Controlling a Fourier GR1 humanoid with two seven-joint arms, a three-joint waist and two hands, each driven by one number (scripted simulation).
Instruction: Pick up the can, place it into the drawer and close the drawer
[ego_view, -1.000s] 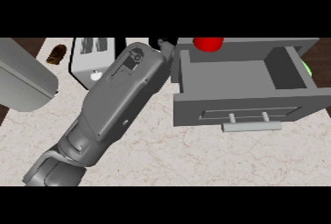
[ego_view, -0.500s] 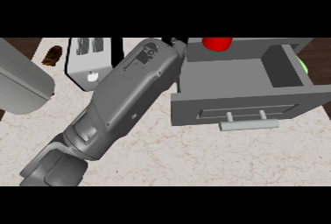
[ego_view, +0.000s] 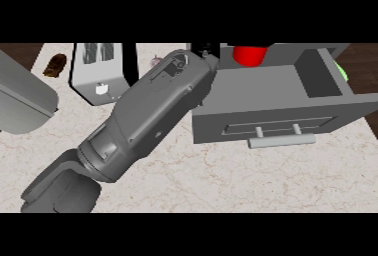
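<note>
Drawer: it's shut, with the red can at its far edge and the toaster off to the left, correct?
Not quite. The drawer is open, not shut: the head view shows it pulled out with its inside exposed. The rest holds: the red can is at its far edge and the toaster sits off to the left.

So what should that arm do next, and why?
Probably lower the red can into the open drawer and let go: the can sits at the drawer's far edge, with the hand mostly hidden beside it, and the drawer is still open.
</note>
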